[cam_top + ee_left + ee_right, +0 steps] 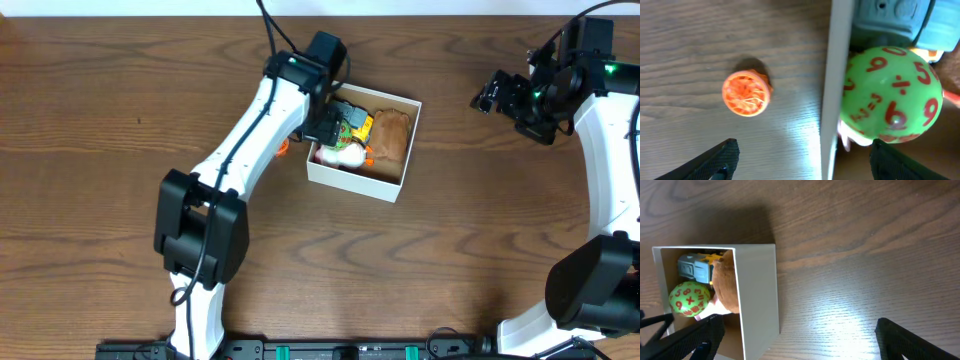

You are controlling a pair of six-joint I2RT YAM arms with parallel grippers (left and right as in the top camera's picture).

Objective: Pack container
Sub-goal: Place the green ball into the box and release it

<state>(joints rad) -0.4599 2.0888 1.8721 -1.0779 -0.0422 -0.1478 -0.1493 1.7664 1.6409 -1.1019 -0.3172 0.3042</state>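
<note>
**A:** Where is the box, and what is not yet in it?

**B:** The box (350, 181) sits on the counter (100, 100), a little toward 12 o'clock of the middle. It already holds a green ball (892, 92), a truck (890, 15), a brown soft toy (391, 135) and a white toy (345, 157). 1 orange toy (745, 93) lies outside on the bare wood.

**A:** Which way from the box?

**B:** At 9 o'clock, near that wall but not touching it. From above it looks round, so I see no long axis to line up with.

**A:** And which fingers are nearer?

**B:** The left fingers (720, 160), by far. They are spread wide and hold nothing. They hang right over the 9 o'clock wall, 1 on the counter side and 1 on the box side. In the left wrist view the orange toy lies off toward the counter-side finger rather than midway between the 2.

**A:** What about the right side?

**B:** The right fingers (920, 342) are also released and empty. They are well apart from the box, out at about 2 o'clock.

**A:** So what stands in the way?

**B:** The wall itself, I think. It runs between the left fingers, so they would likely need to shift toward 9 o'clock before coming down. Otherwise 1 finger may catch the rim or nudge the green ball. From overhead the left arm (250, 140) covers part of the orange toy, so the wrist view is the better guide.
</note>
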